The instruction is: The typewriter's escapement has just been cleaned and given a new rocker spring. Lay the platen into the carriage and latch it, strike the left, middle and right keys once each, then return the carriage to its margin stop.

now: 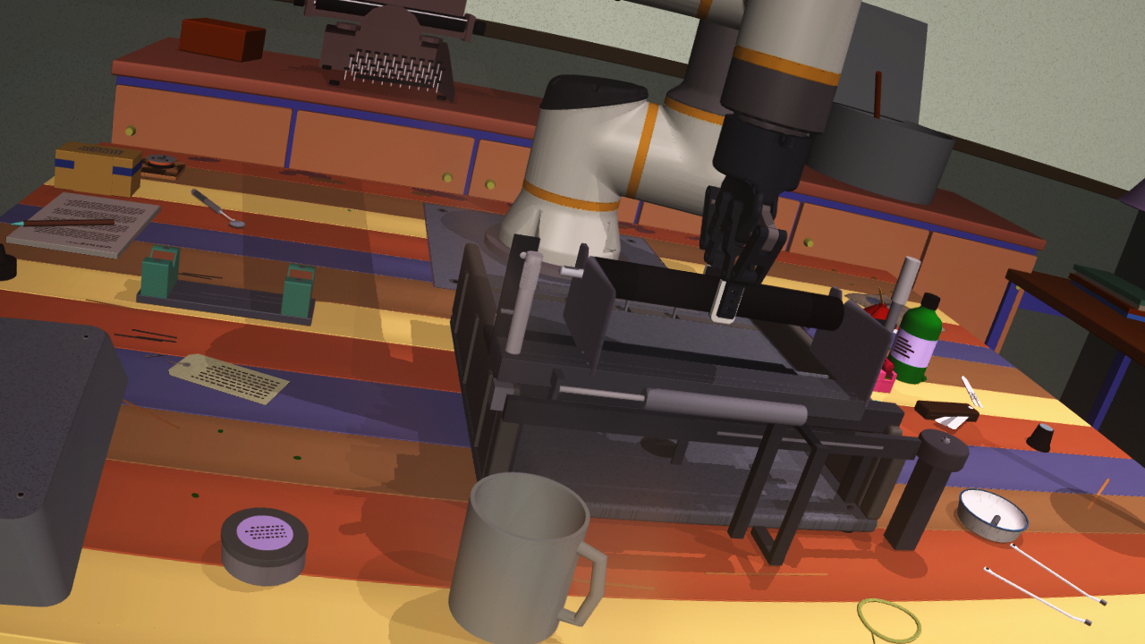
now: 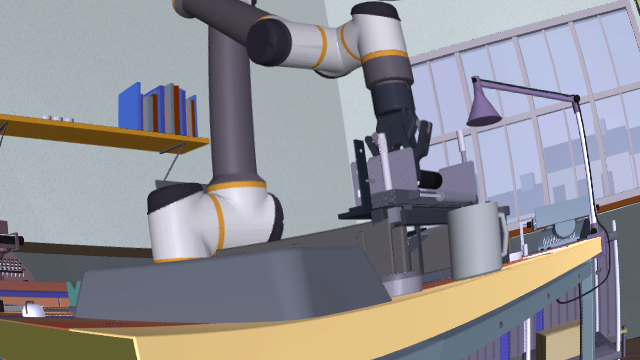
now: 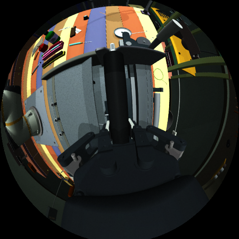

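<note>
My gripper (image 1: 733, 300) comes down from above on the black platen (image 1: 721, 298), and its fingers clasp the roller near mid-length (image 3: 119, 128). The platen lies level across the grey carriage (image 1: 680, 336) of the typewriter frame, its ends at the two side plates. A pale latch lever (image 1: 520, 308) stands upright at the carriage's left end and another (image 1: 905, 288) at the right. The carriage bar (image 1: 721, 404) runs along the front below. The keys are hidden from me.
A grey mug (image 1: 524, 561) stands just in front of the frame, with a dark post (image 1: 925, 489) at the front right. A green bottle (image 1: 917, 340) sits to the right of the carriage. An empty cradle (image 1: 228, 292) lies to the left.
</note>
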Tool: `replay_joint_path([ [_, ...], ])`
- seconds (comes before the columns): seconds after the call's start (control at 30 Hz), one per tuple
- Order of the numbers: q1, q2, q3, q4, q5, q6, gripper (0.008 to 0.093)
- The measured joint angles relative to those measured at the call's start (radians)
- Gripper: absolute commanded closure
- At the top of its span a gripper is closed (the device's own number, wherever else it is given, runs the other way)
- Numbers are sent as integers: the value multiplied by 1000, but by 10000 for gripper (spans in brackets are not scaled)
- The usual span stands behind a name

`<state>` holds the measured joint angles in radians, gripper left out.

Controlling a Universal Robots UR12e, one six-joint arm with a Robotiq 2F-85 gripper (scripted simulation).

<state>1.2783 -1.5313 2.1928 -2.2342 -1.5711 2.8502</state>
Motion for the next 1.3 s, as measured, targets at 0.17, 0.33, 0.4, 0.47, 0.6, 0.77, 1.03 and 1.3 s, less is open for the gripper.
replay_joint_path([
  [0.17, 0, 1, 1, 0, 0, 0, 539],
  [0.33, 0, 2, 2, 0, 0, 0, 439],
  [0.4, 0, 2, 2, 0, 0, 0, 434],
  [0.47, 0, 2, 2, 0, 0, 0, 434],
  [0.6, 0, 2, 2, 0, 0, 0, 434],
  [0.77, 0, 2, 2, 0, 0, 0, 434],
  [1.03, 0, -3, -2, 8, 0, 0, 434],
  [1.3, 0, -19, -15, 35, 0, 0, 434],
])
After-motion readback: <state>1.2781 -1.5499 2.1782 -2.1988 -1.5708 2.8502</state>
